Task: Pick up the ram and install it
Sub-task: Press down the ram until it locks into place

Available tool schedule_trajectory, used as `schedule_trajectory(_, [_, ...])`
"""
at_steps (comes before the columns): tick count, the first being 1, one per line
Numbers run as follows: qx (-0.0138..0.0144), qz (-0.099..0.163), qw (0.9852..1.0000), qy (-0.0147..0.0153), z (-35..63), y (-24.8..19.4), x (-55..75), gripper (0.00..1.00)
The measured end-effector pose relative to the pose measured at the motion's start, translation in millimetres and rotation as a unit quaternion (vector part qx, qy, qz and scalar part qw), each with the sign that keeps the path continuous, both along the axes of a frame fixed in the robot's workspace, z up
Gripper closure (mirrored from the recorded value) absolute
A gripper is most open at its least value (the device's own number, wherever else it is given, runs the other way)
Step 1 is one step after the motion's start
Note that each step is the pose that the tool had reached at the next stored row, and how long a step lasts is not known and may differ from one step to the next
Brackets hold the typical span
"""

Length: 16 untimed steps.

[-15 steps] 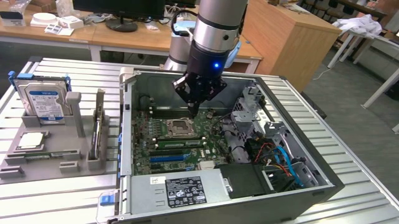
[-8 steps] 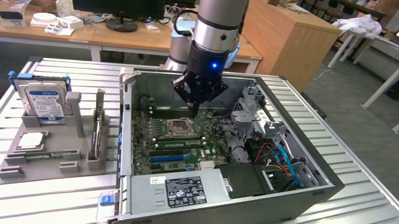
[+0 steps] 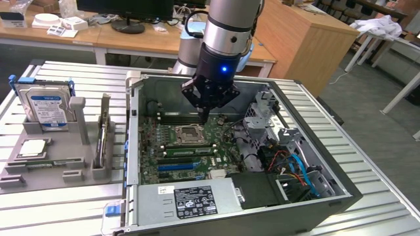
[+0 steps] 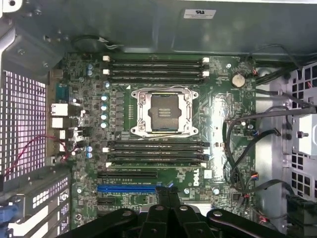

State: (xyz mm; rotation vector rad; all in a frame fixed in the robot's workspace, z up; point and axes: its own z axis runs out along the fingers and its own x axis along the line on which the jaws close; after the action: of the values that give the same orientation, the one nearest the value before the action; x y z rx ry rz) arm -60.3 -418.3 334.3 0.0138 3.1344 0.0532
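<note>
The worktop (image 3: 59, 209) is a ribbed, light grey metal surface. Behind it, a long wooden desk (image 3: 131, 39) carries a dark monitor base (image 3: 128, 25) and several small white boxes (image 3: 62, 23). A tall wooden cabinet (image 3: 308, 42) stands toward the exterior view's right. The floor (image 3: 374, 137) is grey. At the far right, a white-legged table (image 3: 394, 46) holds crumpled white cloth (image 3: 380, 25). Lighting is even and diffuse.
</note>
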Motion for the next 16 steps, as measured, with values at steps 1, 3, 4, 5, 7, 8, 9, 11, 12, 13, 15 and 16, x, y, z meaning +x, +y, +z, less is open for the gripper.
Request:
schedule_trajectory(1, [0.0001, -0.001, 1.0, 0.0022, 0.0, 0.0, 0.0, 0.89])
schedule_trajectory(3, [0.0007, -0.003, 1.0, 0.0093, -0.1, 0.0, 0.0, 0.89])
schedule_trajectory(4, [0.0006, -0.004, 0.9999, 0.0119, 0.0, 0.0, 0.0, 0.89])
schedule_trajectory(5, [0.0006, -0.004, 0.9999, 0.0119, 0.0, 0.0, 0.0, 0.89])
schedule_trajectory(7, [0.0006, -0.004, 0.9999, 0.0119, 0.0, 0.0, 0.0, 0.89])
schedule_trajectory(8, [0.0007, -0.004, 0.9999, 0.012, 0.0, 0.0, 0.0, 0.89])
schedule_trajectory(9, [0.0006, -0.004, 0.9999, 0.0121, 0.1, 0.0, 0.0, 0.89])
schedule_trajectory(11, [0.0007, -0.004, 0.9999, 0.0122, 0.3, 0.5, 0.3, 0.89])
schedule_trajectory(12, [0.0007, -0.004, 0.9999, 0.0122, 0.5, 0.9, 0.5, 0.89])
schedule_trajectory(13, [0.0006, -0.004, 0.9999, 0.0122, 0.9, 1.1, 0.6, 0.89])
schedule_trajectory(15, [0.0008, -0.004, 0.9999, 0.0122, 1.0, 1.2, 0.6, 0.89])
schedule_trajectory(16, [0.0008, -0.003, 0.9999, 0.0122, 1.0, 1.2, 0.6, 0.89])
